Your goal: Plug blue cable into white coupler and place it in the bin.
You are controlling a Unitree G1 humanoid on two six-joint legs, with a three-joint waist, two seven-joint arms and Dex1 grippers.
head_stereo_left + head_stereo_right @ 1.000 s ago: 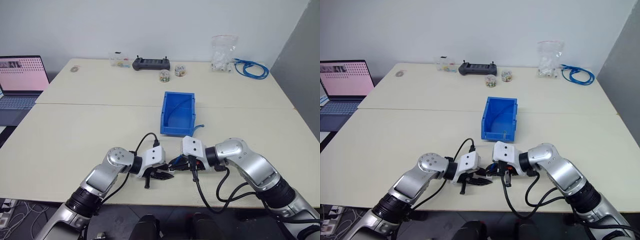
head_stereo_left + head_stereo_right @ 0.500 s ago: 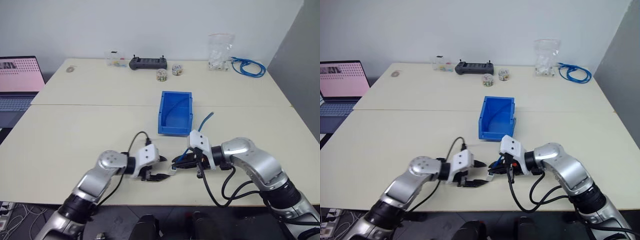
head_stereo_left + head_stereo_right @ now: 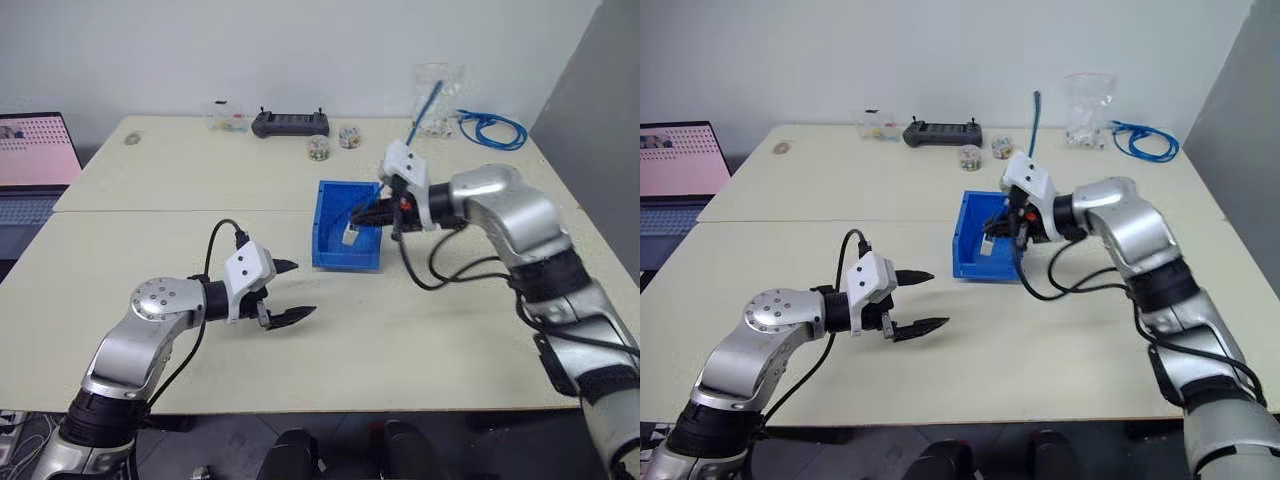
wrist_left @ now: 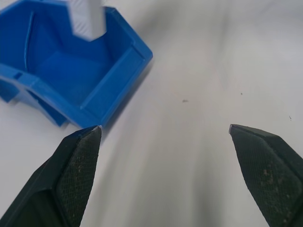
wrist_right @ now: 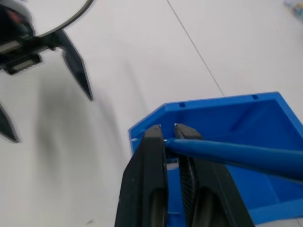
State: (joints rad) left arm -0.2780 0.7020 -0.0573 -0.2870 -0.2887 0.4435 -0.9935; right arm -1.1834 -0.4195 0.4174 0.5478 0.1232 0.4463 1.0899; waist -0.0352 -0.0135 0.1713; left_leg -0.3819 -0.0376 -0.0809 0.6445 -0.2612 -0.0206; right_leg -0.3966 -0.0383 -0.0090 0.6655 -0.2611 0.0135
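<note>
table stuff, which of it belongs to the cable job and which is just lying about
In the job:
- blue cable, held by the right gripper
- white coupler on its end
- bin below
- left gripper, open

Lying about:
- laptop
- black controller
- clear bag
- coiled blue cable
- small jars

Right claw (image 3: 362,216) with blue cable (image 3: 424,104) and white coupler (image 3: 350,235) now over bin (image 3: 330,250); left claw (image 3: 290,290) open.

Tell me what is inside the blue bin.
The bin has a thin blue cable inside. The right tool holds the white coupler and blue cable above it; the floor behind the near wall is hidden.
</note>
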